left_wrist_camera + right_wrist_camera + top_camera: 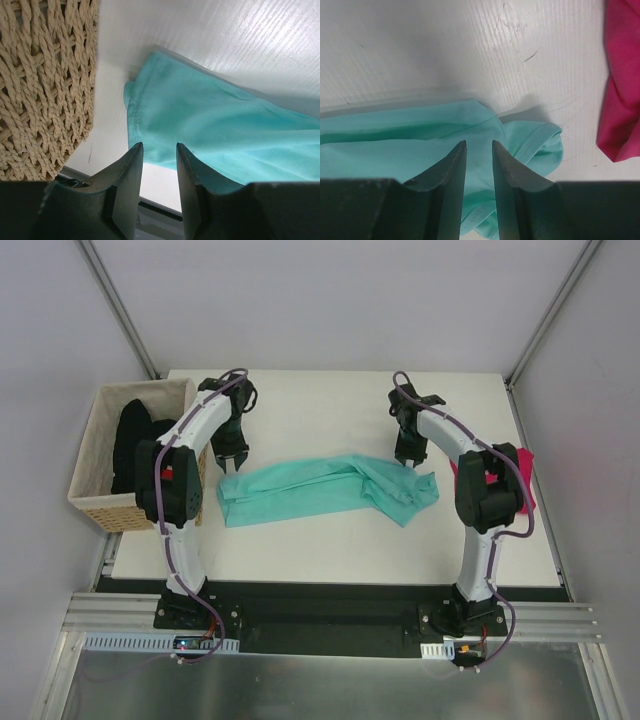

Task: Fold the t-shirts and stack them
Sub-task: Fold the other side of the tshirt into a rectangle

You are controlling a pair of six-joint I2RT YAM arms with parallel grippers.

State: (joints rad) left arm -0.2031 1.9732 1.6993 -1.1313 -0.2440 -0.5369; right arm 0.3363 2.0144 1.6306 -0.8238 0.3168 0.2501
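**Teal shirt lies bunched across the table, a gripper over each end**

At the far left a tan woven basket (pixel 122 512) stands on the table's left edge, with black t-shirts (pixel 130 445) heaped inside it. Just right of the basket, the left gripper (pixel 232 462) points down over the left end of the teal t-shirt (pixel 315 490). In the left wrist view its jaws stand a narrow way apart with nothing between them, and the shirt's hemmed corner lies just beyond the fingertips.

The teal t-shirt is a long, rumpled band across the middle of the white table (pixel 320 405). It runs left to right and its right end is bunched into loose folds.

The right gripper (pixel 408 457) hangs over that right end, at the shirt's far edge. Its jaws are also parted by a narrow gap. The right wrist view shows teal cloth through the gap, but whether the fingertips touch the cloth cannot be told.

Farther right, near the table's right edge, the magenta t-shirt (pixel 526 485) lies apart from the teal one, partly hidden behind the right arm.
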